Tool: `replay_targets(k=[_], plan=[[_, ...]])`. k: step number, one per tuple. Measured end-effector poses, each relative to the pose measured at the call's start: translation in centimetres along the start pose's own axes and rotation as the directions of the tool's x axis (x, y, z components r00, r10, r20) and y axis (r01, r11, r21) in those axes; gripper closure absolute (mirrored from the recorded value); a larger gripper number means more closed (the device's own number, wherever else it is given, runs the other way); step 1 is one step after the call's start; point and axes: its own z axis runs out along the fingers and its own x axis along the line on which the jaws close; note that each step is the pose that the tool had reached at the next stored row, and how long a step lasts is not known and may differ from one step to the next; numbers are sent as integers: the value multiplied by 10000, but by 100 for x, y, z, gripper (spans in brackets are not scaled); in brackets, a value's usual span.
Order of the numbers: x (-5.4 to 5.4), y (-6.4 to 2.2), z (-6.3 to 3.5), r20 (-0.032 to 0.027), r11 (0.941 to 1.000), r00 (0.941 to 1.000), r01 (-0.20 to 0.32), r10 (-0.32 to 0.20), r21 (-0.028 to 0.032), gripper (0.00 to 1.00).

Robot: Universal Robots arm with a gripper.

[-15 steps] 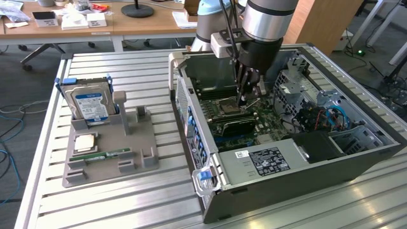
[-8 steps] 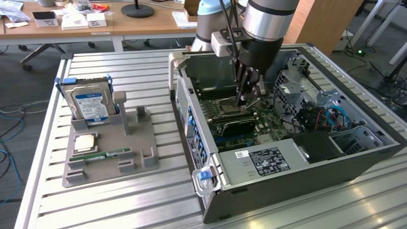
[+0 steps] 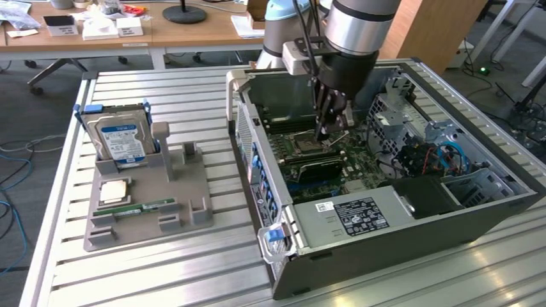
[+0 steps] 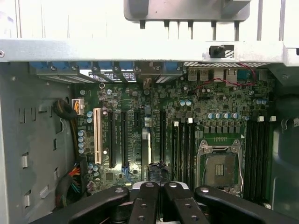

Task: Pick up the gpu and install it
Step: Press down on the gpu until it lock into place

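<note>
While the claw [image 3: 328,133] hangs inside the open computer case [image 3: 410,249], its fingers [image 4: 145,200] are drawn together, and in the wrist view they sit side by side over the expansion slots of the motherboard [image 4: 210,107], to one side of the bare processor socket [image 4: 220,169]. A dark card that I take for the gpu [image 3: 320,169] stands on edge among those slots in the exterior view, just below the fingertips. I cannot tell whether the claw touches its top edge or hovers just clear of it, nor whether it pinches the card. Out on the desk [image 3: 171,275], the grey holder [image 3: 192,192] carries the blue-labelled hard drive [image 3: 122,137] and the small memory stick [image 3: 145,209], while its upright slot beside the drive is vacant. So the pick-up looks done, and the work seems to be at the seating stage, late in the task. By my reading, any further move calls for force straight down along the slot, spread evenly so the card does not rock. It also needs the end bracket lined up with the rear wall and clearance from the neighbouring slots and cables.
</note>
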Motion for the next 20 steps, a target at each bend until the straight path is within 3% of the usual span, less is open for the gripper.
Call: replay_targets(k=[5, 14, 20], plan=[[-27, -1, 22, 1, 10000, 10000, -40, 40, 0, 90], [-26, 2, 151, 0, 10000, 10000, -71, 71, -17, 90], [-26, 2, 160, -2, 10000, 10000, -74, 74, -19, 90]])
